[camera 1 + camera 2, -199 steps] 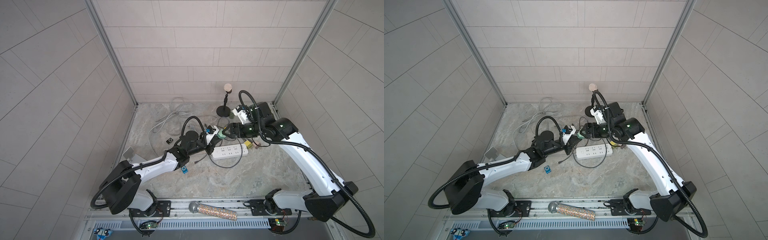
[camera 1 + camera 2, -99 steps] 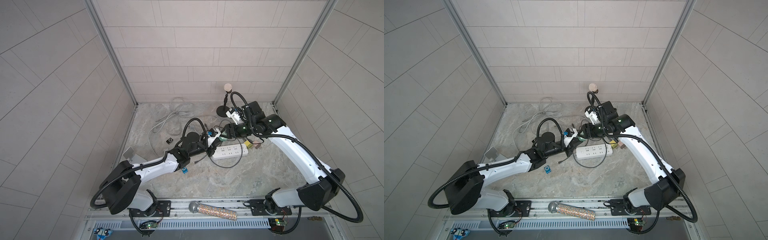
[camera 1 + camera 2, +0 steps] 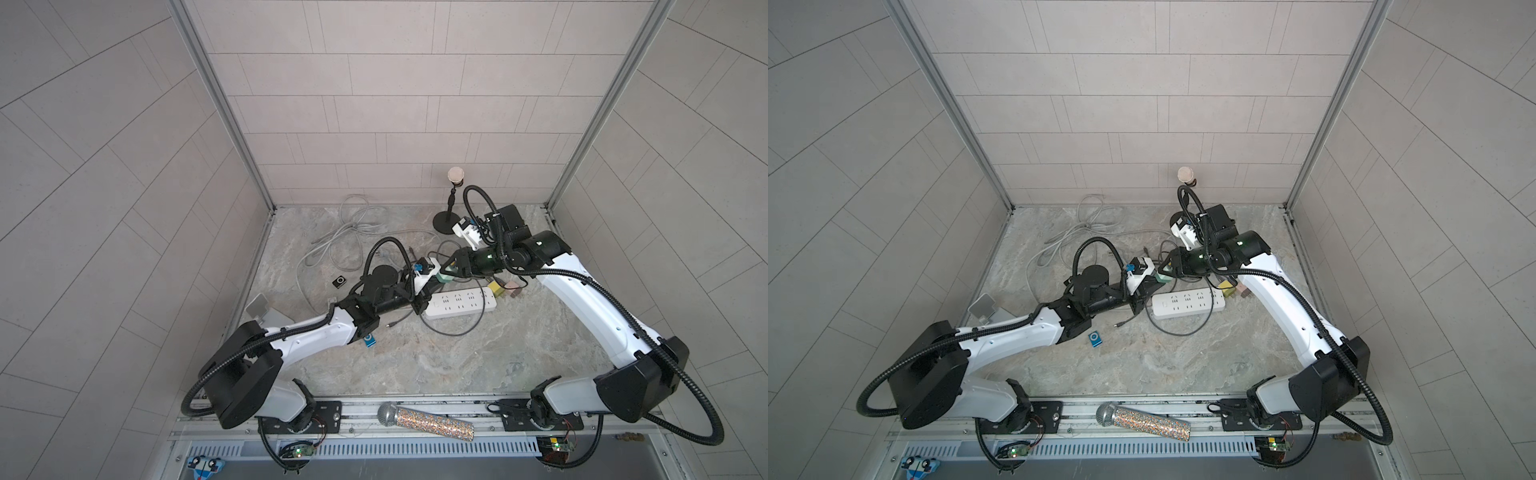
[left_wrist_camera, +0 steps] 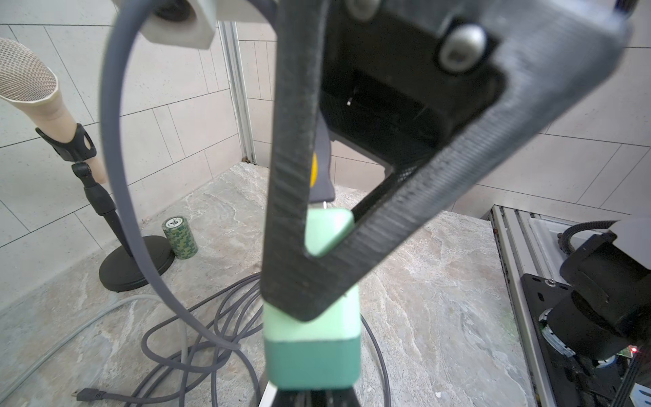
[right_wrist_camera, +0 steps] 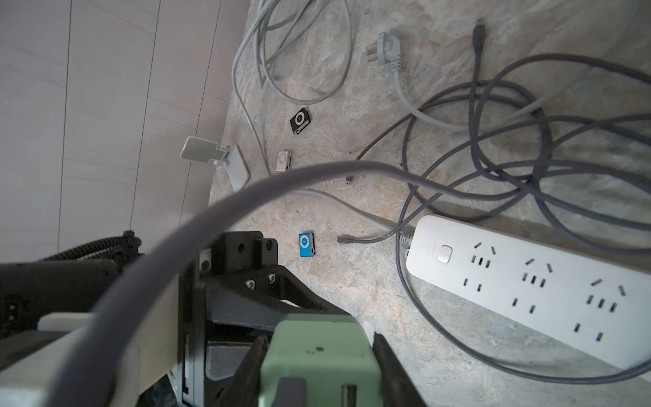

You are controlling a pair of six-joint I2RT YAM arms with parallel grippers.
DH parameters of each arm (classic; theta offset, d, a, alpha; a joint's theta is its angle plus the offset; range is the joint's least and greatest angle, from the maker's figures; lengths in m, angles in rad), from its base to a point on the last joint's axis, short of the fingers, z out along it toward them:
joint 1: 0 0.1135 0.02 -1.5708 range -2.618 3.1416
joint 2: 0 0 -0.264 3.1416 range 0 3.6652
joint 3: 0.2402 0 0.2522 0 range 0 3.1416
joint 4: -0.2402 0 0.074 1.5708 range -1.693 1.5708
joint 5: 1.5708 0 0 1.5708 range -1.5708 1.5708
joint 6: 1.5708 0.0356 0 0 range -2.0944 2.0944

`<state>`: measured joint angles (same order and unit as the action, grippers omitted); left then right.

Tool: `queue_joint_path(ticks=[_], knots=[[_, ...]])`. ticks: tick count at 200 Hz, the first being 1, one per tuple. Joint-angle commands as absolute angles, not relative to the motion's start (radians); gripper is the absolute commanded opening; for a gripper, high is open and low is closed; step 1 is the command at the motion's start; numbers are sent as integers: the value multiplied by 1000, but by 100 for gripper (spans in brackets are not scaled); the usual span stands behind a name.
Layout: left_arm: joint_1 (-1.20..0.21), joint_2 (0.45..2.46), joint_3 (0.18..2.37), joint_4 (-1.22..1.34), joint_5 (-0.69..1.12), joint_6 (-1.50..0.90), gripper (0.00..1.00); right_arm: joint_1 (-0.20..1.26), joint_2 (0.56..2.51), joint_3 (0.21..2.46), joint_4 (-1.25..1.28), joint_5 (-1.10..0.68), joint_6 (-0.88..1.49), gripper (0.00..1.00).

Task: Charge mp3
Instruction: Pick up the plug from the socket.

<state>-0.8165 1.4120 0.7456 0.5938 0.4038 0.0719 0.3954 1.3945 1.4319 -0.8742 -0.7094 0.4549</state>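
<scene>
A green charger [image 3: 446, 276] [image 3: 1162, 277] hangs above the floor beside the white power strip [image 3: 459, 303]. My left gripper [image 3: 434, 281] is shut on it, at the end nearest the left wrist camera [image 4: 313, 338]. My right gripper [image 3: 452, 271] [image 5: 318, 338] comes from the other side; its fingers [image 5: 259, 352] lie against both flanks of the charger [image 5: 317, 352]. A grey cable [image 5: 246, 190] arcs over both grippers. A blue mp3 player [image 3: 370, 341] [image 5: 306, 245] lies on the floor by my left forearm, close to a loose grey plug [image 5: 343, 240]. Black [image 5: 300, 121] and white [image 5: 283, 161] players lie farther off.
Grey and white cables [image 3: 349, 232] sprawl over the back of the floor. A microphone on a stand [image 3: 455, 176] and a stack of chips [image 4: 179, 236] stand at the back. Small yellow and pink blocks [image 3: 503, 289] sit by the strip. A white phone stand [image 3: 259, 305] is at the left wall.
My right gripper has moved left onto the green charger and its jaws have narrowed around it. The left arm has stayed still with the charger.
</scene>
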Motion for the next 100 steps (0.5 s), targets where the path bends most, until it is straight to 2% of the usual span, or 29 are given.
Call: queue_joint_path(ticks=[1,7,13,26,38,41,43,54,78,100], knots=[[-819,1417,745,671,395,92,0,402,1362,1430,-864,-774,448,14],[-819,1421,741,679,376,83,0,401,1358,1428,-862,-778,447,8],[-815,1426,735,691,357,71,10,400,1355,1428,-861,-773,442,3],[-803,1432,712,722,322,31,47,395,1346,1429,-860,-704,446,0],[-782,1425,687,752,257,-58,70,394,1333,1441,-878,-525,462,0],[-774,1422,679,756,243,-81,85,393,1329,1443,-880,-478,464,0],[-767,1420,674,757,236,-102,90,393,1327,1443,-880,-448,467,0],[-731,1404,655,745,216,-189,97,381,1312,1445,-860,-294,482,0],[-690,1360,645,596,190,-308,97,353,1332,1500,-819,-65,473,0],[-685,1333,665,403,146,-368,97,365,1405,1527,-793,-41,460,0]])
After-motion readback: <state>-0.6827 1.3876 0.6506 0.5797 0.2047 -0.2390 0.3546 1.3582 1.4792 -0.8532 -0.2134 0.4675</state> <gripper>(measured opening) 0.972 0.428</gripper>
